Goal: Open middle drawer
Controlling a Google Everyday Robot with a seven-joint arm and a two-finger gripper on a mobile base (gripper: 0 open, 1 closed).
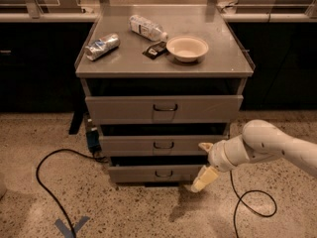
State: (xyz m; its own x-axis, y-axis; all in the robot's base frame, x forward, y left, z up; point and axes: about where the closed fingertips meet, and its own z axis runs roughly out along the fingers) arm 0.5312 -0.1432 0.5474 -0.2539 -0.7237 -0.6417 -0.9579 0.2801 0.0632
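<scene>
The grey cabinet has three drawers stacked in its front. The middle drawer (129,146) is a wide, low grey panel with a small dark wire handle (163,145). It stands slightly out from the cabinet, with a dark gap above it. My gripper (204,162) is open in front of the right end of the middle and bottom drawers, well right of the handle. One cream finger (205,146) is near the middle drawer's right end and the other (204,178) hangs by the bottom drawer (133,174). It holds nothing.
The tall top drawer (119,109) has a dark wire handle. On the cabinet top (124,63) lie a water bottle (147,29), a silver can (102,46), a dark packet (154,49) and a bowl (187,47). Black cables (47,182) (252,205) lie on the floor on both sides.
</scene>
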